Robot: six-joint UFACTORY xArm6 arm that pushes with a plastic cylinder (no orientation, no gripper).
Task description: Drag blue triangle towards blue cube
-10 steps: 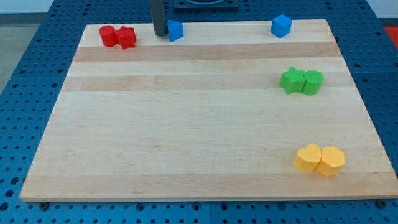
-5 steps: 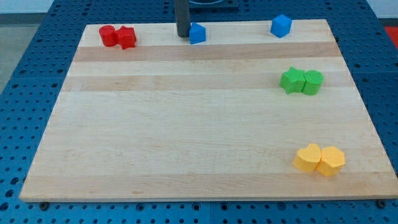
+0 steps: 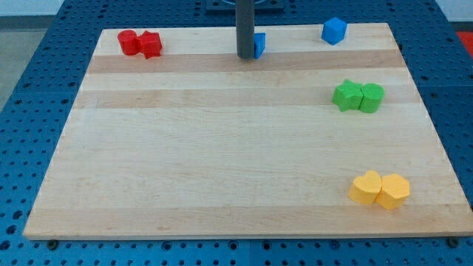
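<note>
Since the earlier frames my tip (image 3: 244, 56) and the blue triangle (image 3: 259, 45) have slid right along the far edge of the surface (image 3: 222, 162), closing much of the gap to the blue cube (image 3: 334, 30), still well apart at far right. My tip touches the triangle's left side, hiding most of it, so its heading and long axis cannot be told. There is no gripper, only the rod.

Setting: robotics lab bench.
My wooden tabletop (image 3: 222, 148) rests on a blue perforated mounting plate (image 3: 44, 89) with regular fixing holes; pale floor (image 3: 22, 29) shows at the view's top left.
</note>
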